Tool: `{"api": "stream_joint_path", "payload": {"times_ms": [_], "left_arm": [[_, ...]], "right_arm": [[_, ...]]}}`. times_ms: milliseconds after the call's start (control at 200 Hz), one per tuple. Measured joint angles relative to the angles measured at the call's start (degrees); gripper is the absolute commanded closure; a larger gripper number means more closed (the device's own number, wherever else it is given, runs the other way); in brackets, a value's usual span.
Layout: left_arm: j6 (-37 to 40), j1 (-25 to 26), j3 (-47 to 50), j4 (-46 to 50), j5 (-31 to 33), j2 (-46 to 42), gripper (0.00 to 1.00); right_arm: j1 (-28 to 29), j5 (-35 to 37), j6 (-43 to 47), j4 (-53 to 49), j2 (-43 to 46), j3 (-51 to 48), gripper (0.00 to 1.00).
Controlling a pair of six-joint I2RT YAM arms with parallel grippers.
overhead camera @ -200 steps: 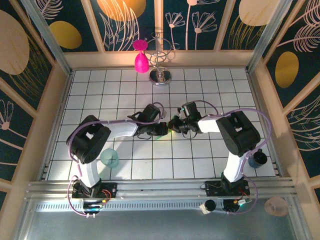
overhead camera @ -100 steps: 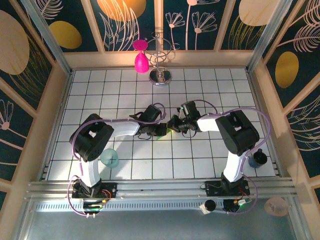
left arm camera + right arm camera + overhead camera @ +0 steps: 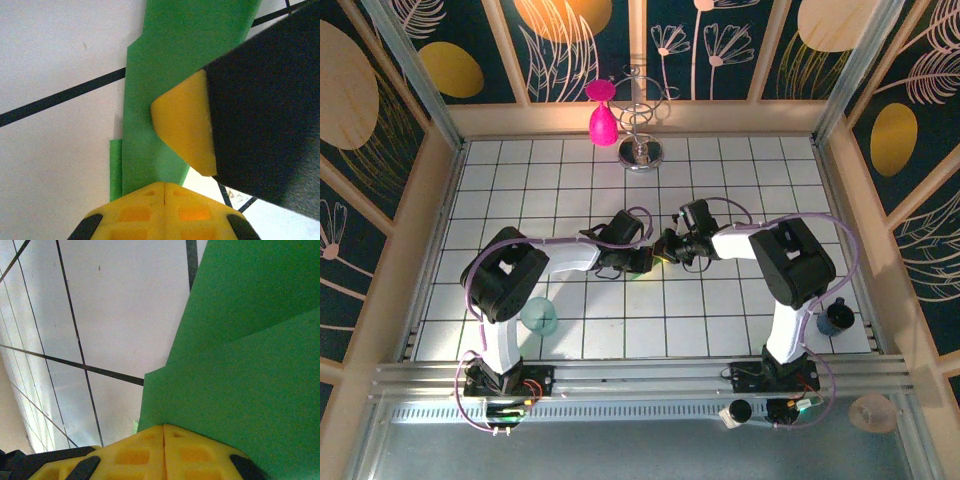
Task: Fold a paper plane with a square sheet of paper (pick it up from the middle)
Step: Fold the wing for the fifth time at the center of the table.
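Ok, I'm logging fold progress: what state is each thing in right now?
green paper sheet, folded into overlapping layers, pressed down by both grippers.
left gripper, shut on the paper.
right gripper, shut on the paper.
teal cup, upright on the table, untouched.
dark cup, upright, untouched.
pink teardrop, at the far edge beside the wire stand, untouched.

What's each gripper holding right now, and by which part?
Nothing looks gripped. Left gripper and right gripper are shut, tips pressing on the folded green paper lying on the table.
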State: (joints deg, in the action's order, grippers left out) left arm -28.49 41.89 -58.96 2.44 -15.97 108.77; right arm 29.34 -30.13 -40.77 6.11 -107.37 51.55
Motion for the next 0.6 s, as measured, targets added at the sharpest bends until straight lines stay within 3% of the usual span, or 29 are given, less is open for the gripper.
{"api": "stream_joint_path", "payload": {"times_ms": [601], "left_arm": [[9.2, -0.5, 0.6, 12.1, 2.1, -4.3, 1.0]], "right_arm": [[0.0, -0.4, 0.0, -0.8, -0.6, 0.9, 0.91]]}}
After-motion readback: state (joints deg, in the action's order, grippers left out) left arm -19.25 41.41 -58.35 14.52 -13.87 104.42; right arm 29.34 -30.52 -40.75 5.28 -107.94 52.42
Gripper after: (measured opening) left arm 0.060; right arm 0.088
